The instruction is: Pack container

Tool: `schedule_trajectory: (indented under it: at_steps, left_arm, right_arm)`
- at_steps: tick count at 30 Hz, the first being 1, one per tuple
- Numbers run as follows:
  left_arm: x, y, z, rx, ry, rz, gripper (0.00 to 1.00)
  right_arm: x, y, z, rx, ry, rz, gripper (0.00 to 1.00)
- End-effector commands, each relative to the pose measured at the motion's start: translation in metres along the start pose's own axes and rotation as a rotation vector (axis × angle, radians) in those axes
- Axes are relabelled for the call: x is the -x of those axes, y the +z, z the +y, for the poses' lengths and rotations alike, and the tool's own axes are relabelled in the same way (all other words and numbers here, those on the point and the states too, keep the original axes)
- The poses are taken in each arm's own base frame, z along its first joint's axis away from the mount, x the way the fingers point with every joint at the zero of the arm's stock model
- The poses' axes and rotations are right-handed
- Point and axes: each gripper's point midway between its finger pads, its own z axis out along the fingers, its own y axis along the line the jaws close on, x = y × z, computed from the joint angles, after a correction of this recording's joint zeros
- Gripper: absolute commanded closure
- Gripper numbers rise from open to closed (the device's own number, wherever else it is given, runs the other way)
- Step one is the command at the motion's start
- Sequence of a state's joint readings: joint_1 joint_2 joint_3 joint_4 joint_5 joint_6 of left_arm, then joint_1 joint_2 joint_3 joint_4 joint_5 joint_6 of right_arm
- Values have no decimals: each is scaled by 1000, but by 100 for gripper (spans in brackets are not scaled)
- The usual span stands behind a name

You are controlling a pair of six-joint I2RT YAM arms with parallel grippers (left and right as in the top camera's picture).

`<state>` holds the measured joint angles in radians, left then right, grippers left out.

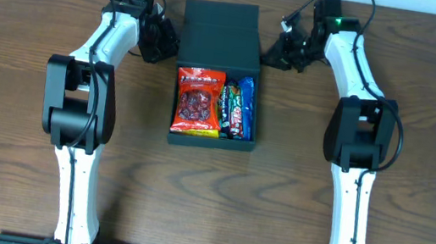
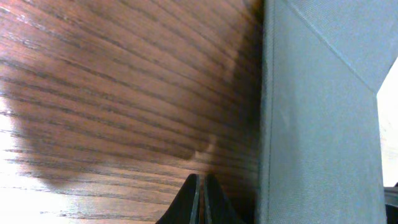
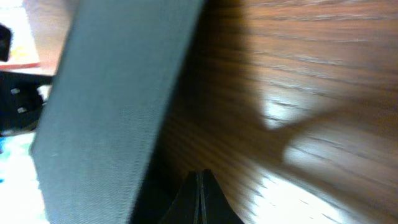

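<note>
The container [image 1: 208, 141], a dark teal box, lies open in the table's middle with its flap lid [image 1: 220, 35] raised at the back. Inside lie a red snack bag [image 1: 197, 100], a dark bar [image 1: 225, 110] and a blue packet [image 1: 243, 107]. My left gripper [image 1: 163, 44] is shut and empty, low over the table just left of the lid; the lid's grey face [image 2: 323, 124] fills the right of the left wrist view beside the fingertips [image 2: 200, 180]. My right gripper [image 1: 275, 55] is shut and empty just right of the lid [image 3: 112, 106], fingertips [image 3: 200, 176] near the wood.
The brown wooden table [image 1: 411, 209] stretches around the box. Both arm bases stand at the front edge. A pale wall strip runs along the far edge.
</note>
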<state>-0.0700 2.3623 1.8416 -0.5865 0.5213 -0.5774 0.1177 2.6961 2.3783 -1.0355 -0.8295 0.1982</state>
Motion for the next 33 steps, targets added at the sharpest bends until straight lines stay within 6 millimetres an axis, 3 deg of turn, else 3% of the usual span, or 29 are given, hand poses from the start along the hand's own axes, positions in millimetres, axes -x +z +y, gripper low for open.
schedule_trajectory:
  at_steps: [1, 5, 15, 21, 25, 33]
  left_arm:
    - [1, 5, -13, -41, 9, 3, 94]
    - [9, 3, -33, -135, 52, -16, 95]
    - [12, -12, -76, -347, 171, -11, 94]
    - [16, -37, -100, -403, 267, -46, 94]
    - [19, -61, -120, -443, 345, -84, 94]
    - [18, -103, -146, -477, 489, -169, 94]
  right_arm:
    - [-7, 13, 18, 124, -49, 36, 98]
    - [-2, 7, 40, 262, -124, 18, 98]
    - [1, -11, 53, 368, -218, -7, 99]
    - [10, -38, 57, 356, -266, -60, 98]
    - [6, -60, 67, 308, -330, -76, 98]
    - [-3, -103, 108, 236, -495, -125, 99]
